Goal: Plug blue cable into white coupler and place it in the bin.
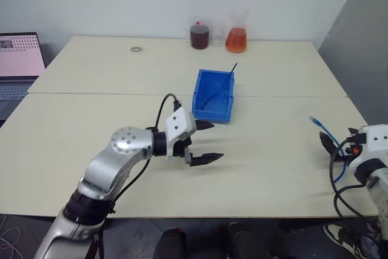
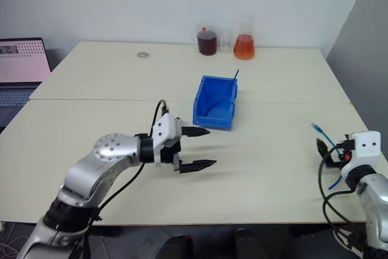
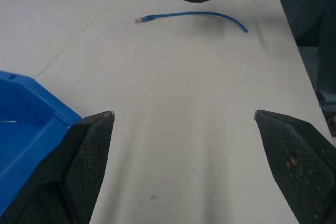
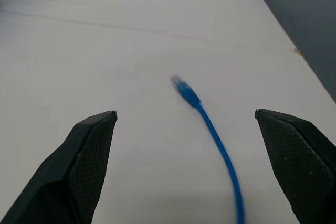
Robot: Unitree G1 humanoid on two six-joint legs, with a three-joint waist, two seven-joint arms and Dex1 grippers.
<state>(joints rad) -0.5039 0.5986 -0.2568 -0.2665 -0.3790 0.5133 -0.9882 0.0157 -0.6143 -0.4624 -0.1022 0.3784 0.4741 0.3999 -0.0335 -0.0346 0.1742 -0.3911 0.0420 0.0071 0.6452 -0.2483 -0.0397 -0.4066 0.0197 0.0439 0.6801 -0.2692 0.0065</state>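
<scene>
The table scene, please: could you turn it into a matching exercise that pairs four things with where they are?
Things:
1. blue cable
2. bin
3. left hand
4. flask of orange liquid

Places:
A. at the table's far edge, by the wall
B. open, above the table just in front of the bin
C. lying near the table's right edge, by the right hand
D. around the middle of the table, a thin blue strand leaning in it

Pairs: 1-C, 2-D, 3-B, 4-A
</scene>
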